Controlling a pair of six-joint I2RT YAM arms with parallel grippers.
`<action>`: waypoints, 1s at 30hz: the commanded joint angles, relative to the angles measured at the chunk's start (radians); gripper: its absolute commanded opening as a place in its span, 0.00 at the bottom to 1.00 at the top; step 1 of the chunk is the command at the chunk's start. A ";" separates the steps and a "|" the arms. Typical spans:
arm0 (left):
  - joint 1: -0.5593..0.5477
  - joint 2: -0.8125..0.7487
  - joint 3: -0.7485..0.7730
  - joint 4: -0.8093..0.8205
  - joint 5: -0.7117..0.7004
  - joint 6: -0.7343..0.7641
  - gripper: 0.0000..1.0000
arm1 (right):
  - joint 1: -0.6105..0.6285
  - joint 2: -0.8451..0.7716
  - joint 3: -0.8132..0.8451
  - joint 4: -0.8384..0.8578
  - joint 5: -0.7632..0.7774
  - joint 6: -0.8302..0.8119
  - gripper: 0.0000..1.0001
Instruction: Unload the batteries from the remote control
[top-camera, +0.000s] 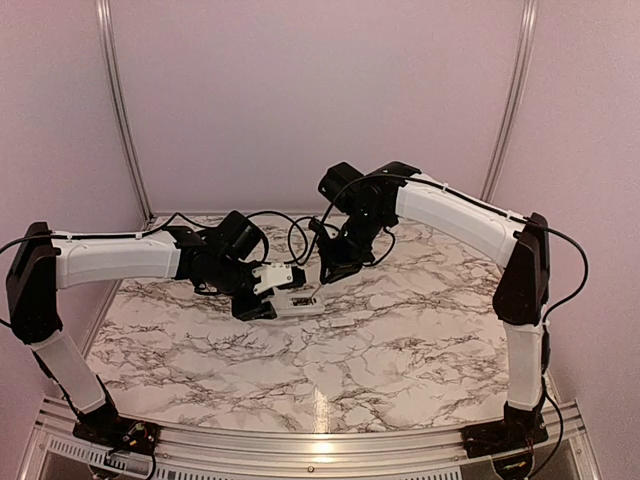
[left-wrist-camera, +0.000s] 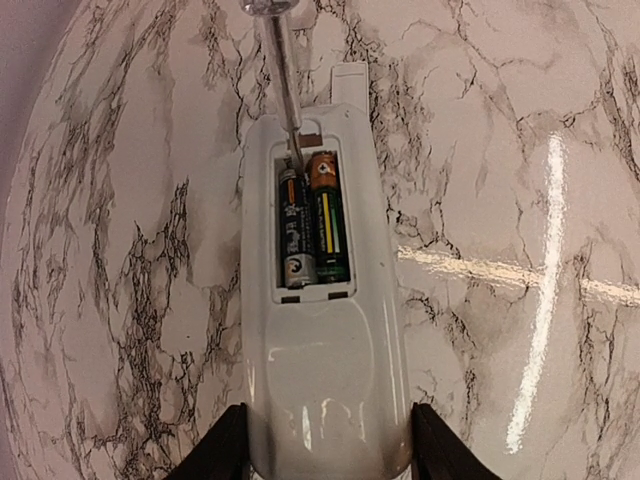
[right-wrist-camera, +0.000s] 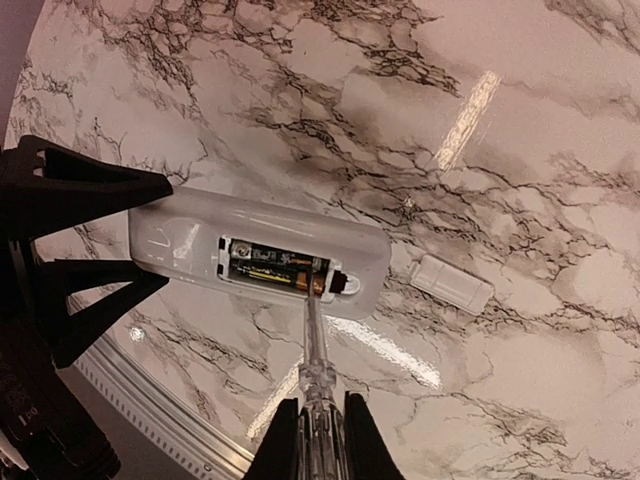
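Remote session, battery job: I had the slim white plastic remote control (left-wrist-camera: 325, 370) held back-up above the grey-veined white marble table (top-camera: 420, 360), towards the middle of the slab and well apart from the silver metal rail (top-camera: 320, 445) along the near edge. My left gripper (left-wrist-camera: 328, 462) held the remote's rounded end, the one nearest the left arm. Its black fingers (left-wrist-camera: 215, 455) pressed against the two long sides, jaws about half spread around the shell.

The rectangular recess in the back stood uncovered. The two small cylindrical batteries (left-wrist-camera: 310, 225) lay side by side in it, one black, one green with a copper-coloured top, both seated below the rim.

My right gripper (right-wrist-camera: 312, 440) was clamped tight on the clear plastic handle of a steel-shafted screwdriver (right-wrist-camera: 318, 385). The tool came in lengthwise from the remote's other end, and its tip sat inside the recess at the end of the black battery. Whether it touched the battery I could not tell.

The small flat white plastic cover plate (right-wrist-camera: 453, 283) lay on the marble below, near that far end of the remote. Bare marble lay open from the remote towards the near rail and out to the right, with the two arms closing in from left and right
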 joint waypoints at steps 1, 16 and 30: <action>-0.001 -0.031 -0.001 0.015 0.025 0.004 0.17 | 0.012 -0.031 0.009 0.053 -0.034 -0.013 0.00; -0.001 -0.045 -0.021 0.031 0.033 0.012 0.16 | 0.012 -0.042 -0.023 -0.022 0.056 -0.051 0.00; -0.001 -0.057 -0.021 0.043 0.047 0.009 0.15 | 0.012 -0.076 -0.076 0.146 -0.081 -0.024 0.00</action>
